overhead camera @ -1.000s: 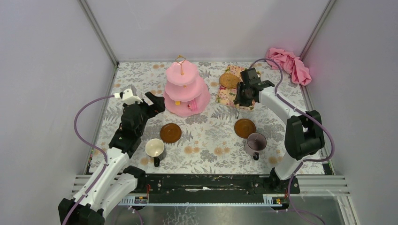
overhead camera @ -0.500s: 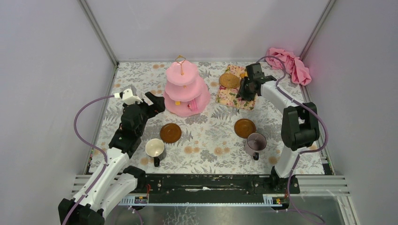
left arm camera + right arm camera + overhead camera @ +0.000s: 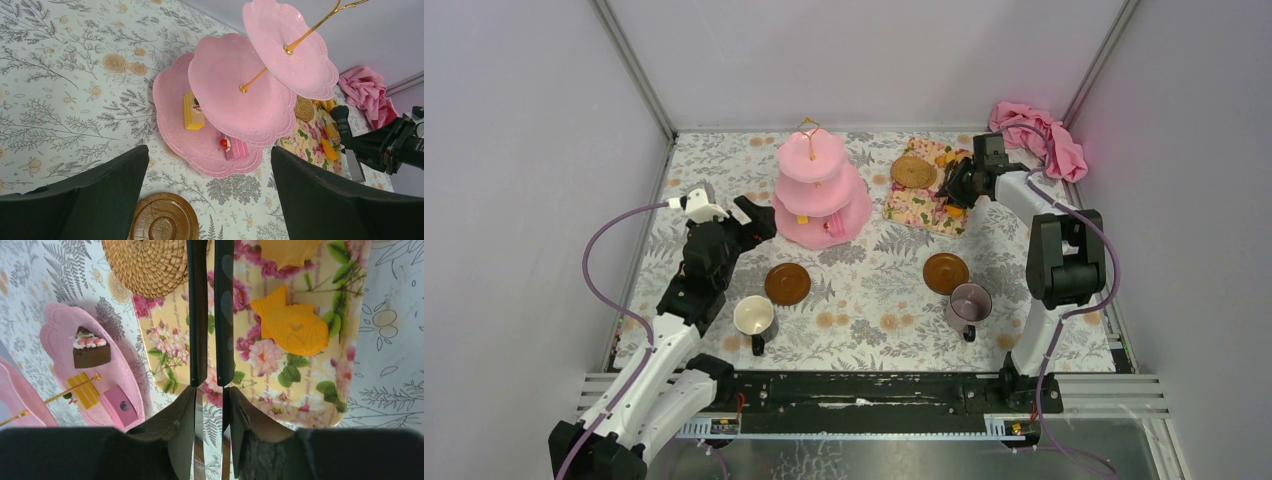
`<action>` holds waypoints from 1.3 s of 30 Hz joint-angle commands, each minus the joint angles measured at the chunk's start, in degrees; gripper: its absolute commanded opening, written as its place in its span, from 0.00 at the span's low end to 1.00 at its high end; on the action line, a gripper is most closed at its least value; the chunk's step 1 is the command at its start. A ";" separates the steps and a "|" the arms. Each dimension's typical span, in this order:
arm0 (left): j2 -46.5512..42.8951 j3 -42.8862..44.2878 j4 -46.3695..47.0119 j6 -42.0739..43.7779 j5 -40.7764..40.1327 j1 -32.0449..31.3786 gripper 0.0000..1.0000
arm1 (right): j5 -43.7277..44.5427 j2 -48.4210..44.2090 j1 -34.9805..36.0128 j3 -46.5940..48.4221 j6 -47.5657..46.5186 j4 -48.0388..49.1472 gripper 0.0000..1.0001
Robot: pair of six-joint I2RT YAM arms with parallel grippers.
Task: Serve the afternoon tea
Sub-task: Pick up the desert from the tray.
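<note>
The pink three-tier cake stand rises at the back centre, with small cakes on its bottom tier. My left gripper hovers open just left of it, with nothing between its fingers. My right gripper is shut on the slim black tongs above the floral tray. The tong arms stand slightly apart and hold nothing. An orange fish-shaped biscuit lies on the tray just right of them. Two brown saucers sit mid-table, a white mug and a purple mug nearer me.
A round wicker coaster rests on the tray's back left corner. A pink cloth is bunched in the back right corner. Grey walls enclose the flowered table on three sides.
My right arm has swung back and to the right with the tongs, from the tray's middle to its far right side. The left arm has not moved.
</note>
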 commanded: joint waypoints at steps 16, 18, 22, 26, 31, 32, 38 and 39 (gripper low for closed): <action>-0.05 0.87 2.87 0.41 0.35 -0.24 1.00 | -2.47 4.62 -3.72 5.78 -0.18 -0.82 0.38; -0.06 0.85 2.87 0.43 0.32 -0.24 1.00 | -2.13 4.89 -3.82 6.20 -0.50 -1.20 0.41; 0.17 0.89 2.94 0.30 0.35 -0.21 1.00 | -1.41 5.25 -3.99 7.10 -0.85 -2.14 0.41; 0.24 0.90 2.94 0.34 0.59 -0.25 1.00 | -0.91 6.03 -4.21 8.30 -1.40 -3.24 0.42; 0.47 0.92 3.02 0.26 0.67 -0.20 1.00 | -0.58 7.13 -4.59 9.62 -1.66 -4.36 0.43; 0.51 0.98 3.10 0.26 0.66 -0.20 1.00 | -0.57 7.42 -4.61 9.96 -1.74 -4.57 0.43; 1.08 1.07 3.34 0.17 0.91 -0.20 1.00 | -0.57 8.97 -4.87 12.43 -1.94 -6.00 0.44; 1.11 1.07 3.38 0.17 0.98 -0.20 1.00 | -0.51 9.23 -4.89 12.88 -1.92 -6.28 0.46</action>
